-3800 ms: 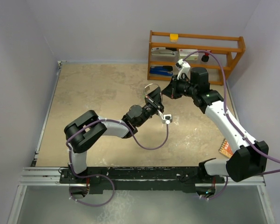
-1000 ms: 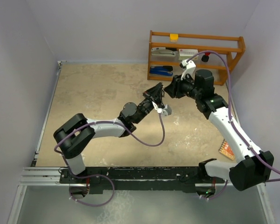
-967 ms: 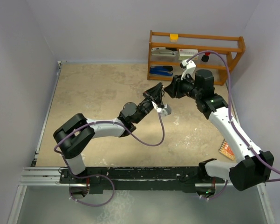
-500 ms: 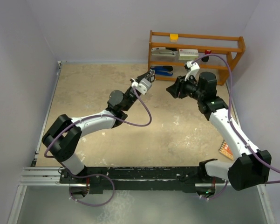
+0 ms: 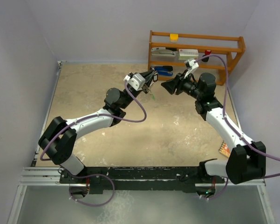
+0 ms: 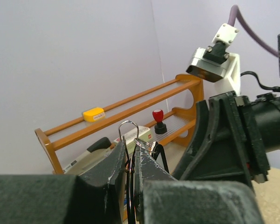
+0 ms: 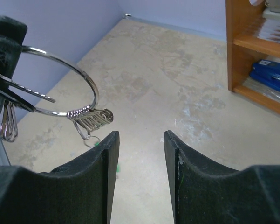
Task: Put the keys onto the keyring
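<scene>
Where a second ago the two grippers were nose to nose near the shelf, the left gripper (image 6: 130,150) has since swung up, and the right gripper (image 7: 140,136) now faces it across a clear gap. The left arm is raised higher than before.

The left gripper's fingers are pressed together on the keyring (image 7: 93,91), pinching its wire so the ring stands out from the jaws toward the right gripper. The keyring is a thin round silver wire. A cluster of small silver keys (image 7: 97,117) is bunched on its lower arc, and a smaller ring dangles just below them. More silver metal hangs beside the left gripper's finger.

The right gripper's fingers stand well apart with nothing between them; they touch neither the ring nor the keys, which hang just ahead of its left finger.

Beyond both grippers stands the orange wooden shelf (image 5: 195,46), carrying a yellow piece (image 6: 93,114) on its top rail, a red knob (image 6: 157,115) and a blue item (image 7: 270,74). The mottled beige table (image 5: 93,93) lies below.
</scene>
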You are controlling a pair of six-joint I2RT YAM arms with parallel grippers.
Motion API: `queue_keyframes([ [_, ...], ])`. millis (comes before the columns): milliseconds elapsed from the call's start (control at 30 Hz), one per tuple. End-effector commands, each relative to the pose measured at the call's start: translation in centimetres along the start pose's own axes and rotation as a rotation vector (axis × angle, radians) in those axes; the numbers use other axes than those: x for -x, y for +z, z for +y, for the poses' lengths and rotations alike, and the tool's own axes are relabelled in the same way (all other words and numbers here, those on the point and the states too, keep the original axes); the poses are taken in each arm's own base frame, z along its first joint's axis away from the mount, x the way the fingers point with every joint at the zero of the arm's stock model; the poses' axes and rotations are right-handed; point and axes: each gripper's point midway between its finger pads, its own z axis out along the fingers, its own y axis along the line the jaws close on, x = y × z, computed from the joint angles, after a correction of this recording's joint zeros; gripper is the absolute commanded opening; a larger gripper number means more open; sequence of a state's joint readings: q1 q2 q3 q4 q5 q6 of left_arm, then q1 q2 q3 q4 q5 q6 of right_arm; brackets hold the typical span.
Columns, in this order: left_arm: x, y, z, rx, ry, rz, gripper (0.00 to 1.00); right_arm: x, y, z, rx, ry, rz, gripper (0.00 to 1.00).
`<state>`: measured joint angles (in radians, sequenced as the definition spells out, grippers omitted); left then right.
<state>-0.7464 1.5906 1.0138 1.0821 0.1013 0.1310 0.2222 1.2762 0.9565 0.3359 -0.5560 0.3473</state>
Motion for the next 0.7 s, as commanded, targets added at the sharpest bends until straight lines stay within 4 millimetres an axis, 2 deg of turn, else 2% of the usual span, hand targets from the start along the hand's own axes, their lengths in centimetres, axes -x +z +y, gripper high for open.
queue_keyframes([
  [0, 6.0, 1.0, 0.7, -0.002, -0.056, -0.155, 0.0, 3.6, 0.5, 2.1, 0.111, -0.016, -0.121, 0.47],
  [667, 5.8, 1.4, 0.7, -0.003, -0.12, -0.194, 0.0, 6.1, 1.7, 3.6, 0.226, 0.025, -0.213, 0.48],
])
